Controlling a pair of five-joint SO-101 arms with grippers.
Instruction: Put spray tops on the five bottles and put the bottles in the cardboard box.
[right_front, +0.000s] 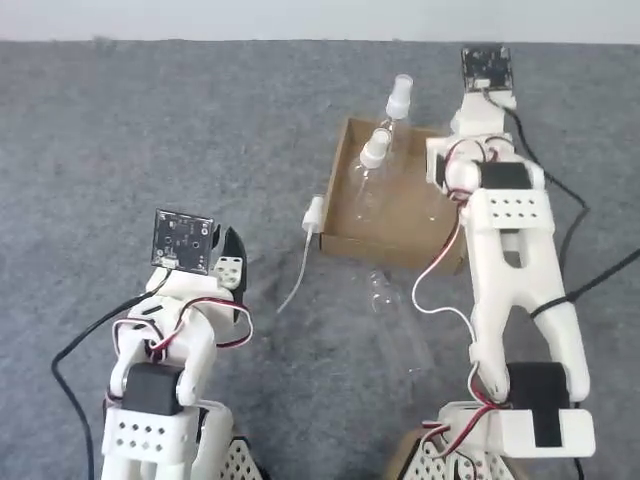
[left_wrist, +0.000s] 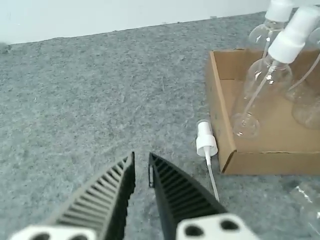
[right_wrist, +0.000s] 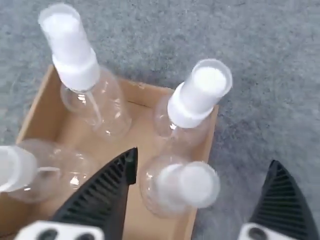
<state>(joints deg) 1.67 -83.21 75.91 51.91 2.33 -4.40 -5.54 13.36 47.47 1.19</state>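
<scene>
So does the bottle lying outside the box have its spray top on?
No. The bottle lies with a bare neck, the loose spray top apart beside the cardboard box.

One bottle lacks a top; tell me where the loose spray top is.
In the high view the spray top lies on the carpet beside the cardboard box, outside its left wall.

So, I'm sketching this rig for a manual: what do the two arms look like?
Both the left arm and right arm are white plastic shells with black servo blocks and perforated brackets. Loose red, white and black cables loop along them. Each wrist carries a small square circuit board. The fingers are black with ridged inner faces.
</scene>
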